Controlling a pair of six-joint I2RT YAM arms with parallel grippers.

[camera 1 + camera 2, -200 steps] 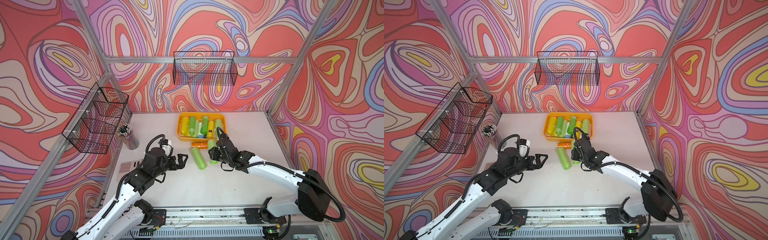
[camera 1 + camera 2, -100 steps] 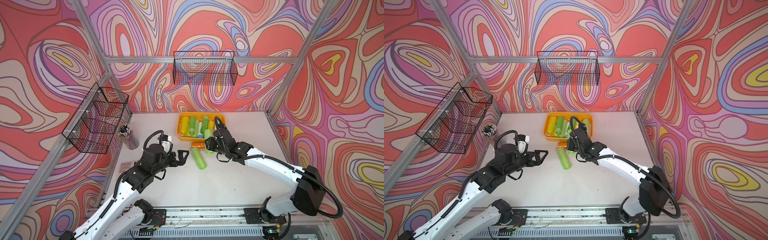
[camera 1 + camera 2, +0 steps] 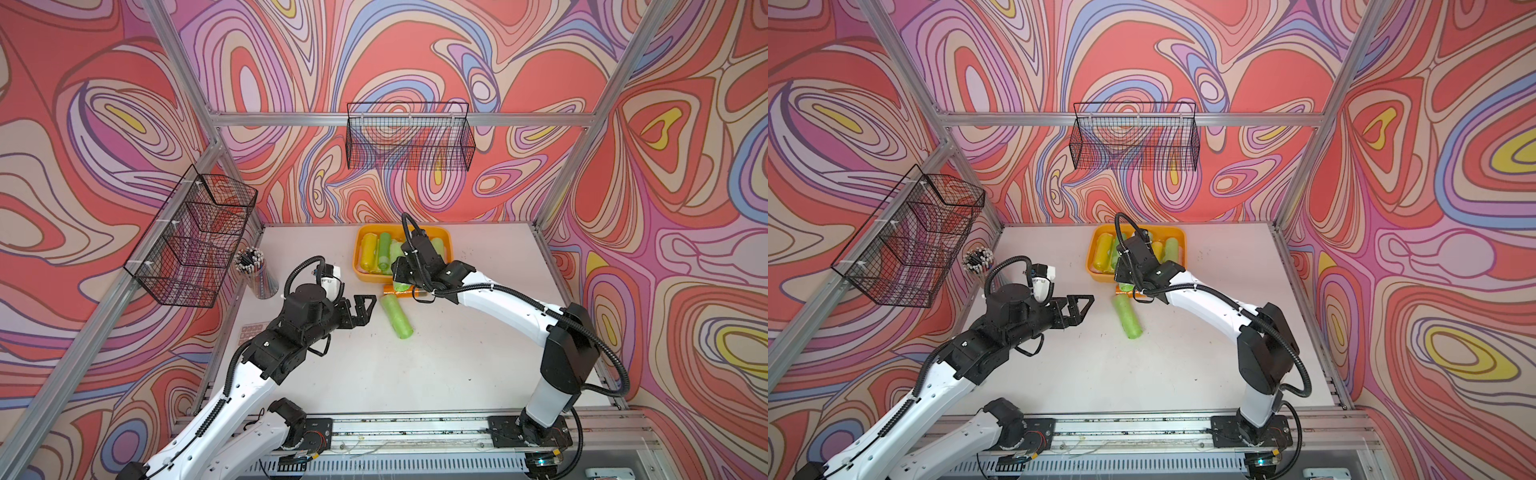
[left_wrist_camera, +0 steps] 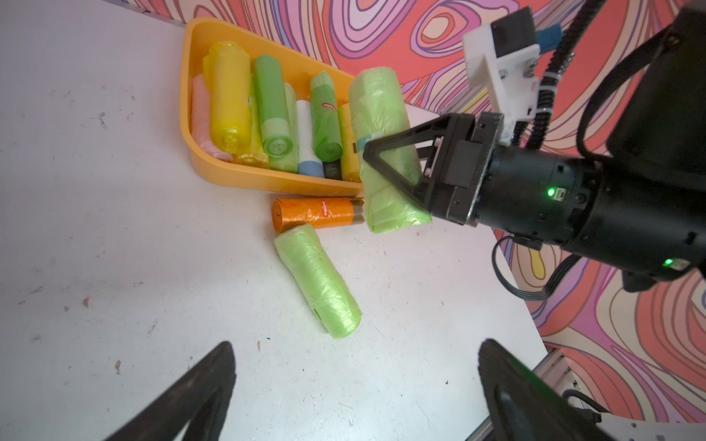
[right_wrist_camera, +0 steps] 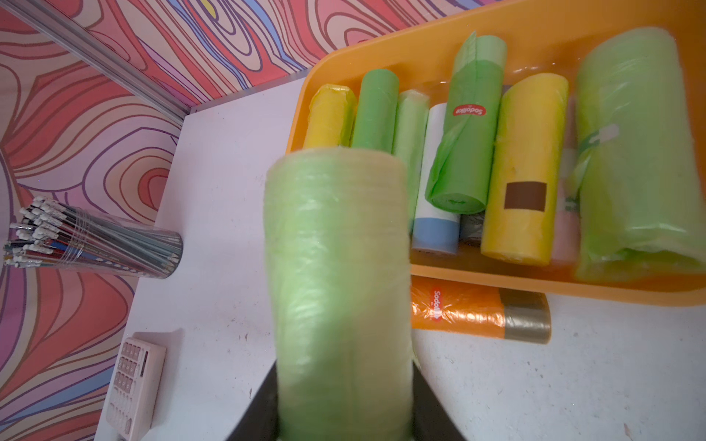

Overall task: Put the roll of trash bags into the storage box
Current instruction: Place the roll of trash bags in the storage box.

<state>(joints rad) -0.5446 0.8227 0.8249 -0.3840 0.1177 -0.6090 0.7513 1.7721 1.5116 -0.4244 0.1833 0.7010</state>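
The right gripper (image 4: 376,152) clamps a light-green roll of trash bags (image 4: 378,107), held off the table (image 3: 457,353) at the storage box (image 4: 244,175)'s near rim. The left gripper (image 3: 368,311) hangs wide open beside 1 loose green roll (image 3: 397,316) lying flat.

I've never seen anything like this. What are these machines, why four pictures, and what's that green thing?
These are two robot arms mounted at a white table, each ending in a two-fingered gripper. Two pictures look down from above, nearly alike; two come from cameras on the arms' wrists. The right gripper is shut on a pale green roll of trash bags, raised near the orange storage box, which already holds many rolls. The left gripper is open and empty. On the table lie another green roll, an orange roll, a cup of pencils and a calculator.
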